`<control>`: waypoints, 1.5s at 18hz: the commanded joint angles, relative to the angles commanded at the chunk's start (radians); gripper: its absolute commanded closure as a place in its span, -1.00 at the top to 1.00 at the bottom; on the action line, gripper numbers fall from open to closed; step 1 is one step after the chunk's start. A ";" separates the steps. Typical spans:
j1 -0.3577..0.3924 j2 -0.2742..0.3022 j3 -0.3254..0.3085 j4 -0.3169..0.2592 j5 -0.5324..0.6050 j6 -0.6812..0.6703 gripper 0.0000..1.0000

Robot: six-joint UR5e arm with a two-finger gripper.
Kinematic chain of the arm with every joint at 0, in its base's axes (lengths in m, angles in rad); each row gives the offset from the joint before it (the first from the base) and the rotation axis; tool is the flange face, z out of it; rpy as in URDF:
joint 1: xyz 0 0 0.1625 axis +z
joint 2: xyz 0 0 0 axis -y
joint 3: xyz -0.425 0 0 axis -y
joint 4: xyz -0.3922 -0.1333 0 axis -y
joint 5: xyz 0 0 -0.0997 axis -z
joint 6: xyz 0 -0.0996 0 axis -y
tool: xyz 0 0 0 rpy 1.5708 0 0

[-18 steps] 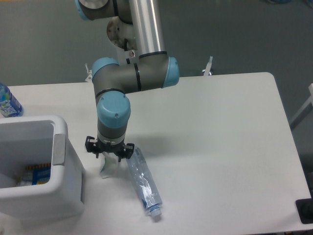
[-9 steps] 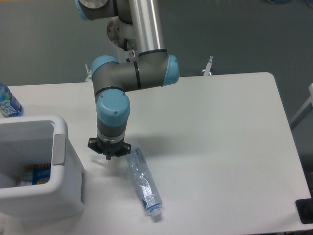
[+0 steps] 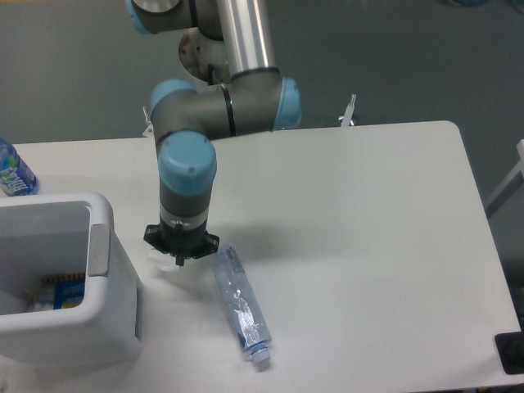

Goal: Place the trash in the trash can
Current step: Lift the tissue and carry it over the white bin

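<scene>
One crushed clear bottle (image 3: 240, 308) beside pincer (image 3: 180, 260), fingers apparently together, grasp unclear.

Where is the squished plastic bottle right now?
The crushed bottle lies flat on the table near its front edge, just right of the gripper and the trash can.

Polished silver tube link, grey cast joint housings (image 3: 214, 115) with pale blue round end caps. Black ring seams around the joints. At 6 o'clock, black gripper (image 3: 180, 260) on a flared black mounting flange.
</scene>
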State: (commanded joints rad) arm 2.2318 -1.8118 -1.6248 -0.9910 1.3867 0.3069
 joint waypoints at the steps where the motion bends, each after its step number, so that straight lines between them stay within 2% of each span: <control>1: 0.014 0.017 0.028 0.000 0.002 -0.009 -1.00; 7: 0.123 0.083 0.163 0.002 -0.031 -0.025 -1.00; 9: 0.169 0.085 0.195 0.021 -0.121 -0.037 -1.00; 12: 0.221 0.089 0.232 0.049 -0.308 -0.194 -1.00; 14: 0.221 0.089 0.235 0.072 -0.391 -0.247 -1.00; 19: 0.167 0.081 0.235 0.080 -0.485 -0.261 -1.00; 27: 0.034 0.066 0.212 0.078 -0.485 -0.262 -1.00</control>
State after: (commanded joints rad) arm 2.2659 -1.7456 -1.4128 -0.9127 0.9020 0.0445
